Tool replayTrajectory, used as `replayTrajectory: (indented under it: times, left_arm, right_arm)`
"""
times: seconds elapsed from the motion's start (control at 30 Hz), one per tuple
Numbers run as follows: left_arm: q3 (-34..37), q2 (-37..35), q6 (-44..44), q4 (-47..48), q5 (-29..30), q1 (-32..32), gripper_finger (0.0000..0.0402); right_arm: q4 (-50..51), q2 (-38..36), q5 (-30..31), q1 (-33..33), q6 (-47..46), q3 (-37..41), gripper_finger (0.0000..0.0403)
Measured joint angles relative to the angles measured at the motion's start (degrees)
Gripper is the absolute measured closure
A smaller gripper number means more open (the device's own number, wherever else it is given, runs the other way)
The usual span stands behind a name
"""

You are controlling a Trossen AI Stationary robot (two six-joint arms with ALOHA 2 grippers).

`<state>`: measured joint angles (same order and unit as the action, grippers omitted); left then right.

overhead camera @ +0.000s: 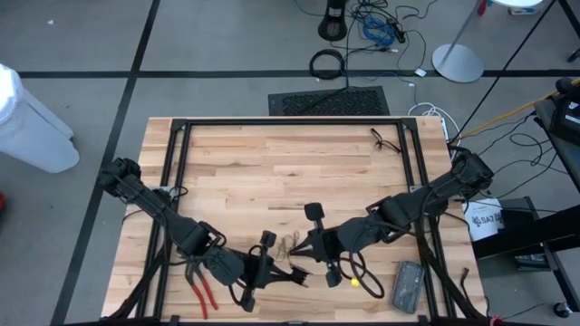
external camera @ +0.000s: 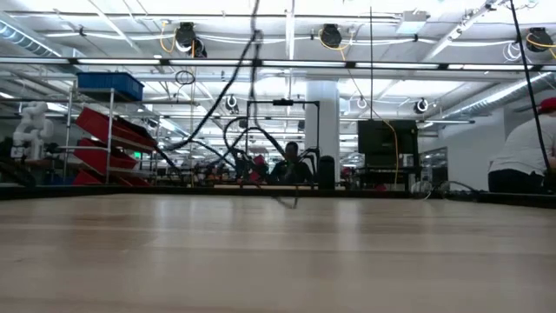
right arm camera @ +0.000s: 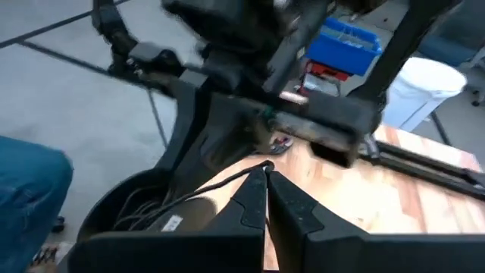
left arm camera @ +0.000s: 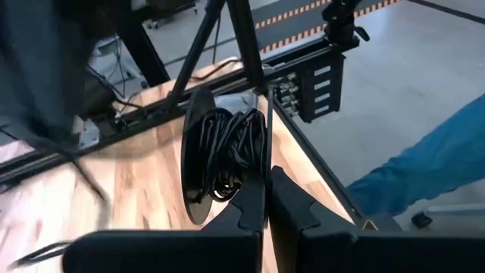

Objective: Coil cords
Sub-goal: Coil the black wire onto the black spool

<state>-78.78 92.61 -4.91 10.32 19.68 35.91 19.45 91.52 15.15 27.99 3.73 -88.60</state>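
A thin black cord is wound in a bundle [left arm camera: 227, 144] on a round dark puck [left arm camera: 195, 163], which stands on edge in front of my left gripper [left arm camera: 267, 182]; that gripper is shut on it. In the high view a small tangle of the thin cord [overhead camera: 290, 242] shows between both grippers near the table's front middle. My right gripper [right arm camera: 265, 173] is shut on a strand of this cord. My left gripper [overhead camera: 292, 274] sits just nearer the front edge than my right gripper [overhead camera: 301, 246]. My left gripper pinches the puck at its rim [left arm camera: 263, 171] between its two shut fingers, which come at it slanting down. The puck stands on edge above the table with the wound cord on its face. My right gripper pinches a single thin strand [right arm camera: 258, 170] at the very tips of its shut fingers, slanting down. From the tips the strand [right arm camera: 204, 188] runs fairly straight toward the left gripper's side.
Red-handled pliers [overhead camera: 204, 290] lie at the front left under my left arm. A black cable loop [overhead camera: 360, 265], a small yellow object [overhead camera: 355, 282] and a grey box [overhead camera: 408, 282] lie at the front right. A dark frame [overhead camera: 181, 136] borders the table. A person's leg [left arm camera: 424, 159] is beside the table.
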Motion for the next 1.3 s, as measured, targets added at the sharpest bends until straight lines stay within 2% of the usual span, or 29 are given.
replayTrajectory:
  times: [0.53,0.73,0.83,0.9,1.03,1.2,1.3]
  left_arm:
    - [0.0,0.01,-12.48,-4.41,-0.07,1.02,0.0394]
    - [0.0,0.01,-18.39,-9.16,0.18,2.28,0.0394]
    - [0.0,0.01,-19.45,-10.0,1.56,2.83,0.0394]
    - [0.0,0.01,-19.45,-9.98,4.6,3.4,0.0394]
    - [0.0,-0.02,-18.36,-9.76,11.19,4.71,0.0394]
    - [0.0,-2.45,-10.64,-3.1,16.53,5.75,0.0394]
    - [0.0,-4.07,-3.75,3.02,18.83,5.8,0.0394]
  right_arm:
    - [1.71,1.29,-8.74,-0.21,-1.56,0.02,0.0403]
    - [3.13,2.06,-11.1,-1.09,-2.63,0.04,0.0402]
    - [3.64,2.25,-10.95,-1.13,-2.97,0.04,0.0394]
    - [5.4,2.25,-10.87,-1.05,-4.26,0.04,0.0387]
    - [13.56,2.25,-8.62,-0.36,-10.1,0.04,0.0372]
    - [29.51,2.18,-0.37,2.86,-21.25,0.04,0.0358]
    - [35.23,1.95,5.65,6.25,-28.06,0.07,0.0354]
